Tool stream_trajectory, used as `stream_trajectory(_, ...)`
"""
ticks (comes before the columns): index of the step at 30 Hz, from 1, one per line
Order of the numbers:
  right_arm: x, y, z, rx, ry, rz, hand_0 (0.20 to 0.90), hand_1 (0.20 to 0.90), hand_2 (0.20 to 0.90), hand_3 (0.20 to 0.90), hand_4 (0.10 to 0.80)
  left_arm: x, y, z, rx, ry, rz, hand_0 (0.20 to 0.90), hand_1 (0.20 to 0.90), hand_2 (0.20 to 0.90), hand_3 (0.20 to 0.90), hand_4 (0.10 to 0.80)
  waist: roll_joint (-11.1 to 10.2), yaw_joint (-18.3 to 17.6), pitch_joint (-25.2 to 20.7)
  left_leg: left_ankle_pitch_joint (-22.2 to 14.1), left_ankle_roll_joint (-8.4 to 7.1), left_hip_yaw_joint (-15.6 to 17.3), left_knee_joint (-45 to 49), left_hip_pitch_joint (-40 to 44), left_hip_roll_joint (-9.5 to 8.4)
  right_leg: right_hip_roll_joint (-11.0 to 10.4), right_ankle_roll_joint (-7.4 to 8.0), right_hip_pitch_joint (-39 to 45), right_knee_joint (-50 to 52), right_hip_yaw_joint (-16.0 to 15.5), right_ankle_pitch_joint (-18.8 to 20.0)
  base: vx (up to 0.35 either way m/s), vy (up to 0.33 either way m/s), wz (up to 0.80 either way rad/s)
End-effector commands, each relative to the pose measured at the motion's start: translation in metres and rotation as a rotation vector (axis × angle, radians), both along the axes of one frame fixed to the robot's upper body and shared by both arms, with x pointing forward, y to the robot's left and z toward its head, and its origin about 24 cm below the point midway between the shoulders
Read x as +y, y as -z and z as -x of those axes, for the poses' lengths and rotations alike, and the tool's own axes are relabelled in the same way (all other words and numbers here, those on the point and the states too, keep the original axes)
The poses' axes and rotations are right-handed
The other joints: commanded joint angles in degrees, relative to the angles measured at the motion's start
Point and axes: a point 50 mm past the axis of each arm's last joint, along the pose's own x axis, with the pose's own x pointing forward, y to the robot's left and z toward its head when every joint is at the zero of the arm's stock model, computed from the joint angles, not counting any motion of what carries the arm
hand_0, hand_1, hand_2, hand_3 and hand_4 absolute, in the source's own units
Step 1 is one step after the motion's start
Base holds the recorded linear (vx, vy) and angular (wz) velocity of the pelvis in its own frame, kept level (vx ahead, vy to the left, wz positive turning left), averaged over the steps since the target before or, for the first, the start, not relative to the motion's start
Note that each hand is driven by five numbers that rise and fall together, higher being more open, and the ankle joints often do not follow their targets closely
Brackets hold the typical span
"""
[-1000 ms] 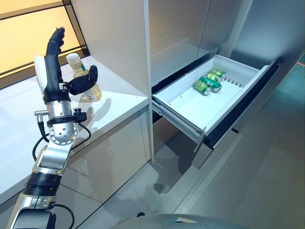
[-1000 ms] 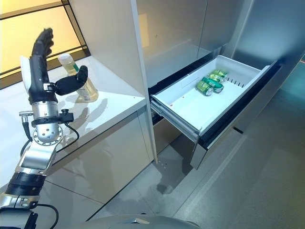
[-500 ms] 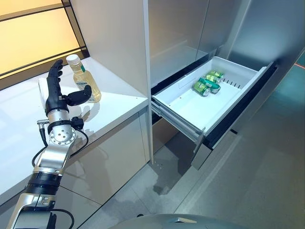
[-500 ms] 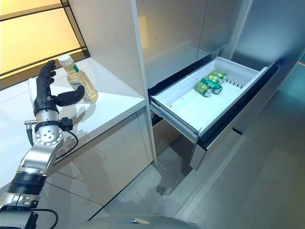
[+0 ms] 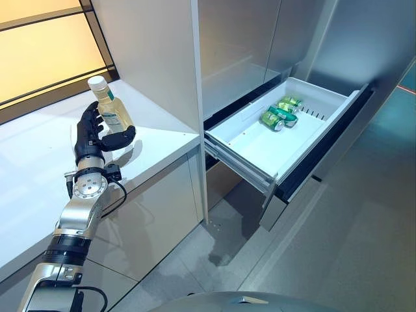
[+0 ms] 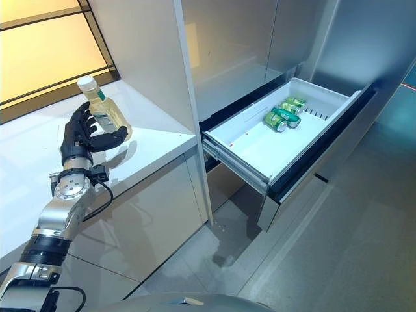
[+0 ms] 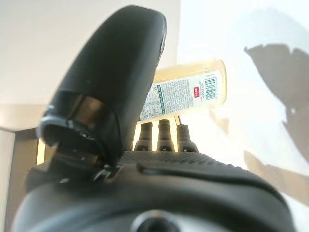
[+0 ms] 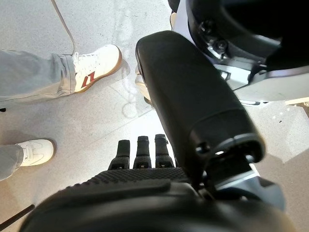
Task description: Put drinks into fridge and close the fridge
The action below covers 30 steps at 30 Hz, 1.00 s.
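A clear bottle (image 5: 112,112) of yellow drink with a white cap stands upright on the white counter (image 5: 39,162). My left hand (image 5: 91,136) is open at the bottle, fingers on its far-left side and thumb reaching under its near side; it is not closed round it. In the left wrist view the bottle (image 7: 188,94) lies just past the straight fingers (image 7: 164,135). The fridge drawer (image 5: 325,97) is pulled open at the right, with green cans (image 5: 278,112) at its far end. My right hand (image 8: 145,193) hangs open over the floor.
A tall grey cabinet panel (image 5: 156,58) stands between the counter and the fridge. The open drawer juts out over the grey floor. A person's white shoes (image 8: 96,65) and grey trouser legs show near my right hand.
My left hand has come down from raised above the counter and moved forward to the bottle, fingers and thumb now on either side of it. The bottle has not moved.
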Motion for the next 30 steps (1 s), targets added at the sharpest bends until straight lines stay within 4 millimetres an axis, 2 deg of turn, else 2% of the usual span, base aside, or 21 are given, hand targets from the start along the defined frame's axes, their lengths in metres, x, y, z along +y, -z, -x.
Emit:
stream_trajectory(1,0.011,-0.003,-0.048,-0.137,-0.002,-0.047,0.900,0.900,0.900,0.900,0.800,-0.009,-0.070,-0.030,-0.281,0.040,0.002,0.900,0.900,0.900,0.900,0.800,0.3,-0.3,-1.8,-8.4,-0.18,-2.3,0.6,1.8,-0.87,-1.5,5.86,-1.4,1.8,4.0,-1.8,0.000,0.000,0.00)
stream_trajectory(13,0.009,-0.003,-0.047,-0.126,-0.014,-0.047,0.900,0.900,0.900,0.900,0.800,0.001,-0.079,-0.036,-0.305,-0.038,-0.031,0.900,0.900,0.900,0.900,0.800,0.4,-1.1,-2.0,-8.5,-0.20,-1.9,0.6,2.1,-0.88,-1.4,5.95,-1.5,1.9,4.4,-1.7,0.011,0.000,-0.01)
stream_trajectory(30,0.008,-0.003,-0.041,-0.105,-0.039,-0.043,0.900,0.900,0.900,0.900,0.800,0.012,-0.087,-0.043,-0.386,-0.140,0.045,0.900,0.900,0.900,0.900,0.800,0.4,-2.5,-2.5,-8.9,-0.23,-1.2,0.7,2.8,-0.77,-1.2,5.87,-1.3,2.0,5.5,-1.8,0.024,-0.003,-0.03)
